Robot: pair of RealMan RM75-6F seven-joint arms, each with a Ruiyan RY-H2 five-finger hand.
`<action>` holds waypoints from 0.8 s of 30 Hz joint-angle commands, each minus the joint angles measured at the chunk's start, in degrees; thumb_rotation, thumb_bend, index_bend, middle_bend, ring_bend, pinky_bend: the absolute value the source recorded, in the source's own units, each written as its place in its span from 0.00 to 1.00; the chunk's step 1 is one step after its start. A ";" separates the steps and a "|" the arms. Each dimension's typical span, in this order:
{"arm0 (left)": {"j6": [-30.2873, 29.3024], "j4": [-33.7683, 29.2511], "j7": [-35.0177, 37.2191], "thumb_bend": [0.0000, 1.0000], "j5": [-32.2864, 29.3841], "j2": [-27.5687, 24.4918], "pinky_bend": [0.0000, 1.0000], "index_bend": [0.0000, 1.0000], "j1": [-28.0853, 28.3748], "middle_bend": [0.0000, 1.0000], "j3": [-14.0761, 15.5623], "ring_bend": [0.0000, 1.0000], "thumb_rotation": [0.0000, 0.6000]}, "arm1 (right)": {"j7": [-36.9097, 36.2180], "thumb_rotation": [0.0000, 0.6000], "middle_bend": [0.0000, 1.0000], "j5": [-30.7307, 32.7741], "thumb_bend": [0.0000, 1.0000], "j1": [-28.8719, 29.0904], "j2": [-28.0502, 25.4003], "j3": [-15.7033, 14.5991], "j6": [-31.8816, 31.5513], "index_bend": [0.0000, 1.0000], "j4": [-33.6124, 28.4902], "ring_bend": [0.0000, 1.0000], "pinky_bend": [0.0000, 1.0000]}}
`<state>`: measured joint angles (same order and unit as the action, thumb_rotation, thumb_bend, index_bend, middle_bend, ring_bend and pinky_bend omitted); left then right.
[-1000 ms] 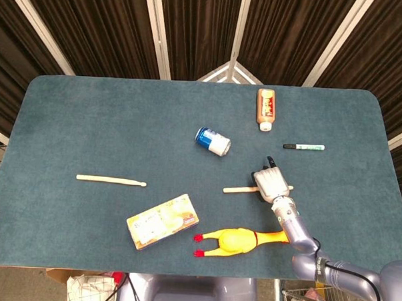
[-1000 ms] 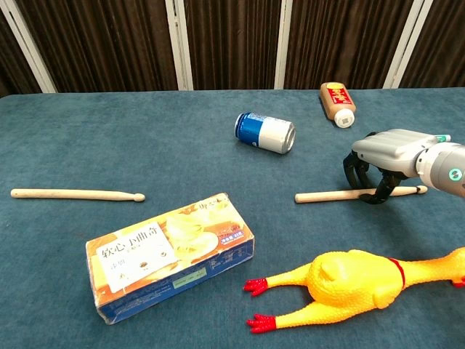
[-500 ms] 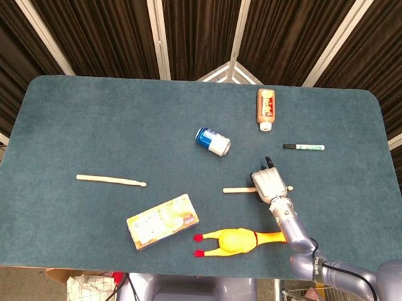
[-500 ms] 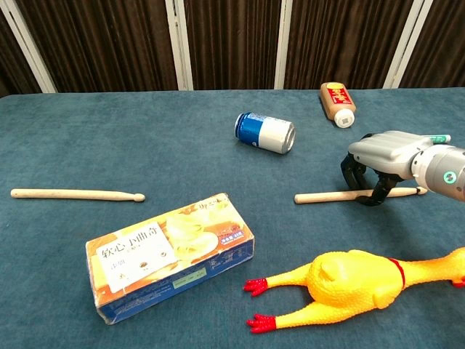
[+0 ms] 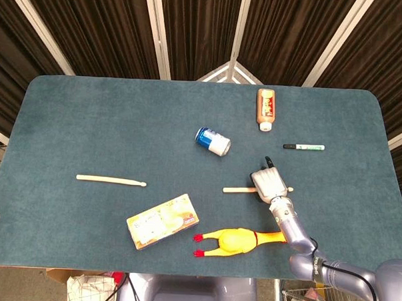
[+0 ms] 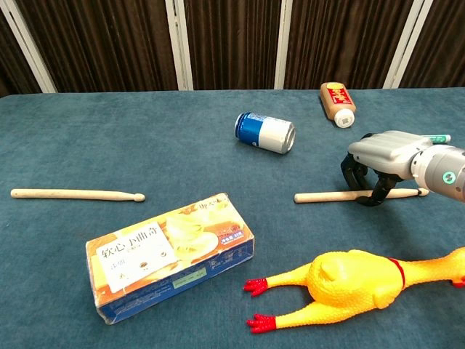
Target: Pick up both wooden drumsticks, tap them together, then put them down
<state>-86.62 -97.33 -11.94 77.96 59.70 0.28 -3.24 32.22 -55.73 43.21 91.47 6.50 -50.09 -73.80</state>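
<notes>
Two wooden drumsticks lie flat on the blue table. The left drumstick (image 5: 111, 180) (image 6: 76, 194) lies alone at the left, with no hand close to it. My right hand (image 5: 267, 183) (image 6: 381, 156) arches over the right drumstick (image 5: 238, 190) (image 6: 323, 196) near its tip end. Its fingers curve down to the cloth behind the stick, and its thumb comes down on the near side. The stick still rests on the table, and the hand covers part of it. Only a black fingertip of my left hand shows, at the left edge of the head view.
A blue can (image 5: 213, 141) (image 6: 265, 132) lies on its side behind the right stick. A brown bottle (image 5: 265, 108) and a marker (image 5: 304, 147) lie further back. A snack box (image 6: 171, 254) and a yellow rubber chicken (image 6: 356, 280) lie near the front edge.
My right hand has shifted slightly left along the right drumstick, and its fingers have settled closer around it. The stick has barely moved.
</notes>
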 commanded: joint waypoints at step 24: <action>0.04 0.22 0.04 0.39 0.73 0.30 0.00 0.07 0.32 0.00 0.12 0.00 1.00 | -12.44 1.00 0.64 -11.82 0.48 -2.00 -4.84 -0.96 -2.09 0.62 -2.99 0.38 0.00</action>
<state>-86.55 -97.17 -11.93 78.60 59.97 0.57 -3.13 20.92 -66.54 41.49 87.19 5.56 -51.76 -76.35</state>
